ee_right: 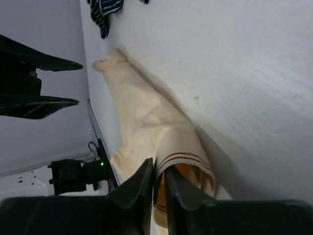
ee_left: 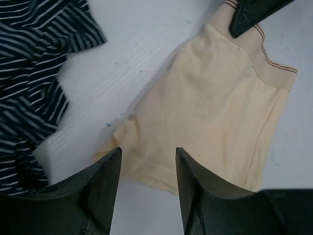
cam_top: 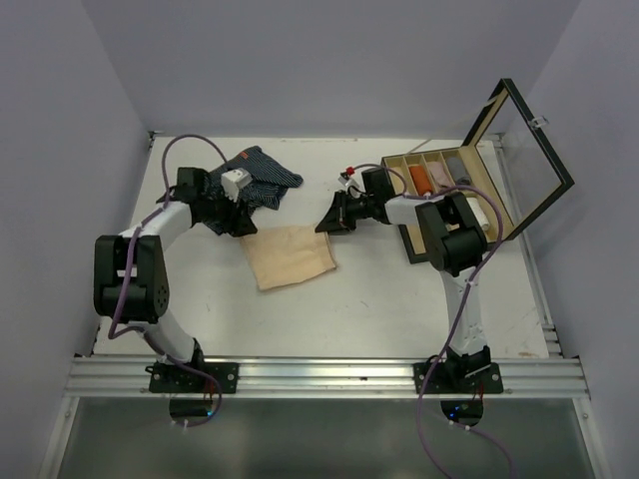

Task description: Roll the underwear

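Observation:
The beige underwear lies flat in the middle of the table, its waistband toward the right arm. My right gripper is shut on that waistband, which curls up over one finger. In the top view the right gripper sits at the cloth's far right corner. My left gripper stands open just above the beige underwear's opposite edge, with nothing between its fingers, and is at the cloth's far left corner. The navy striped underwear lies crumpled behind the left gripper.
A compartmented wooden box with its glass lid raised stands at the right, with rolled cloth in some compartments. Grey walls close in the table on three sides. A metal rail runs along the near edge.

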Available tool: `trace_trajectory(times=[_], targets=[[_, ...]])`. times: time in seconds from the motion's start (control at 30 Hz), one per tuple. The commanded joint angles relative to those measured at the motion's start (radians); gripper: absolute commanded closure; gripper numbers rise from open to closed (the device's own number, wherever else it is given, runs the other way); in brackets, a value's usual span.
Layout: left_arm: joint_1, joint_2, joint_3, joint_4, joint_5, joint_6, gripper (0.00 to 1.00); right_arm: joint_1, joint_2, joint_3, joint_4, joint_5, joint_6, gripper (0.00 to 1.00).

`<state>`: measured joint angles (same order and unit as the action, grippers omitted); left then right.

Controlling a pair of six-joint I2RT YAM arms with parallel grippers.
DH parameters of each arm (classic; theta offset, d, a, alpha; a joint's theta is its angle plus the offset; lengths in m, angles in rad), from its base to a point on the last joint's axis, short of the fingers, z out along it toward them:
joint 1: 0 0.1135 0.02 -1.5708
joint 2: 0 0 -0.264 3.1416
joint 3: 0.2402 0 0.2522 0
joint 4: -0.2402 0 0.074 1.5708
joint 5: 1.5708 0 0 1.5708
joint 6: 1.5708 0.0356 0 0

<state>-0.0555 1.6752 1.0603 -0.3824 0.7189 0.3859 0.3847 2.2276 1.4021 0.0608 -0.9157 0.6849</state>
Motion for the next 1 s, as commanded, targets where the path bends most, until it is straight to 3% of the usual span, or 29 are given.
trace_trajectory(times=[0.0,0.1,0.23,0.4,0.6,0.8,0.97], targets=[[0.107,0.020,0.041,0.100,0.116,-0.148,0.48,-0.029,0.055,-0.020,0.114,0.000,0.058,0.87],[0.118,0.041,0.043,0.120,0.166,-0.202,0.50,-0.036,0.072,-0.022,0.077,0.024,0.004,1.00],[0.117,0.046,0.023,0.172,0.257,-0.245,0.56,-0.038,0.086,-0.009,0.042,0.025,-0.025,1.00],[0.106,0.079,-0.008,0.269,0.312,-0.364,0.57,-0.038,0.110,0.011,0.062,0.026,-0.004,1.00],[0.098,0.178,-0.066,0.411,0.181,-0.550,0.57,-0.038,0.113,-0.014,0.060,0.040,0.010,1.00],[0.109,0.290,-0.043,0.416,0.123,-0.588,0.57,-0.038,0.054,-0.129,0.040,0.075,-0.008,1.00],[0.120,0.245,-0.054,0.473,0.172,-0.539,0.56,-0.040,-0.017,-0.216,0.042,0.061,-0.053,1.00]])
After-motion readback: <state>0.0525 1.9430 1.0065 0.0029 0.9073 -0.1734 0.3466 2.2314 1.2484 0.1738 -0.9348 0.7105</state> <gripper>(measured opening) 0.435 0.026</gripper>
